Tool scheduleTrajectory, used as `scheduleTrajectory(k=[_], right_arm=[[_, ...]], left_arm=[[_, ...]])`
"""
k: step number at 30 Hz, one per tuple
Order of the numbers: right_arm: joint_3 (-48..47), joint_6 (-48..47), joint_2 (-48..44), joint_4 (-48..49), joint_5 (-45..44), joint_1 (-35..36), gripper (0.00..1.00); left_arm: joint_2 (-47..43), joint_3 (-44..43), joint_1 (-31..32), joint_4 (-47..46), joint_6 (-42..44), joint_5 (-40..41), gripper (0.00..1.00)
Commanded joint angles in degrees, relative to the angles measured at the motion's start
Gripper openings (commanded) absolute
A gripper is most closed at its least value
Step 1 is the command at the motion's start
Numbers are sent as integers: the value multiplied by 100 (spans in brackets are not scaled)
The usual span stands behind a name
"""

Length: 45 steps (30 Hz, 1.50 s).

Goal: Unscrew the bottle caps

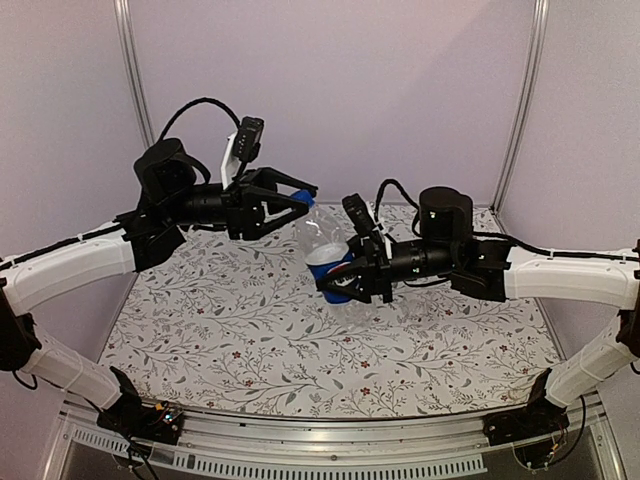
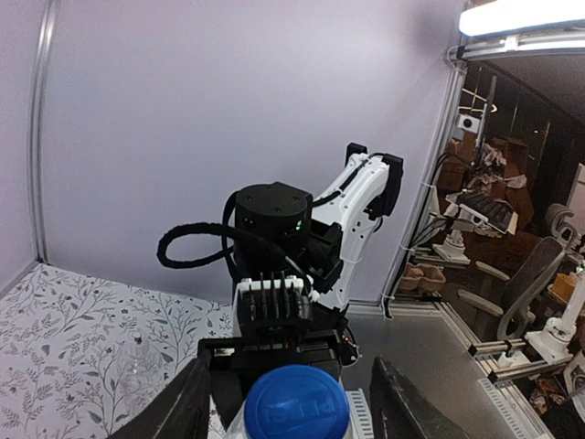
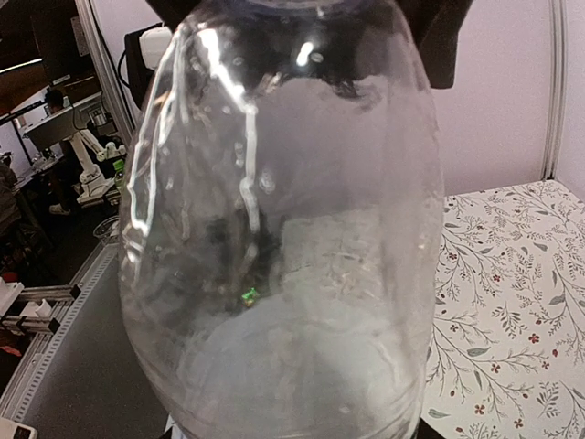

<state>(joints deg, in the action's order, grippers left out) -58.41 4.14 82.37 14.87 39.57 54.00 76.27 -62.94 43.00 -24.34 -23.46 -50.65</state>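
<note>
Pepsi bottle (image 1: 322,238) gripped at frame centre, blue cap (image 2: 297,404) straddled from the left
In the overhead view, the left gripper (image 1: 306,199) is seen left of centre, its jaws parted around the blue cap with a gap on each side in its wrist view; the Pepsi bottle is tilted over the floral table (image 1: 250,330) and is clamped at its label by the right gripper (image 1: 340,280), reaching in from the right
</note>
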Motion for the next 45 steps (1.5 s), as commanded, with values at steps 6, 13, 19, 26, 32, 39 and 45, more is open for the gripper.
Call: scheduleTrajectory(k=[6, 13, 19, 26, 32, 39, 45], right_arm=[[5, 35, 130, 187, 173, 7, 42], [14, 34, 173, 187, 228, 6, 42], [23, 30, 174, 200, 242, 9, 41], [-4, 66, 127, 58, -106, 8, 40], [-395, -258, 5, -931, -1761, 8, 40], [-756, -850, 193, -1362, -3822, 6, 40], [-802, -898, 447, -1201, -4447, 11, 39]], left_arm=[[67, -83, 29, -335, -160, -243, 54], [59, -62, 16, -339, -199, -192, 49], [55, -70, -18, -320, -221, -184, 35], [18, -91, -20, 86, -30, 62, 1], [-292, -120, 55, 1050, 176, 1452, 0], [-312, -426, 614, 2148, -596, 4516, 0], [-45, -571, 1248, 2371, -622, 6621, 0]])
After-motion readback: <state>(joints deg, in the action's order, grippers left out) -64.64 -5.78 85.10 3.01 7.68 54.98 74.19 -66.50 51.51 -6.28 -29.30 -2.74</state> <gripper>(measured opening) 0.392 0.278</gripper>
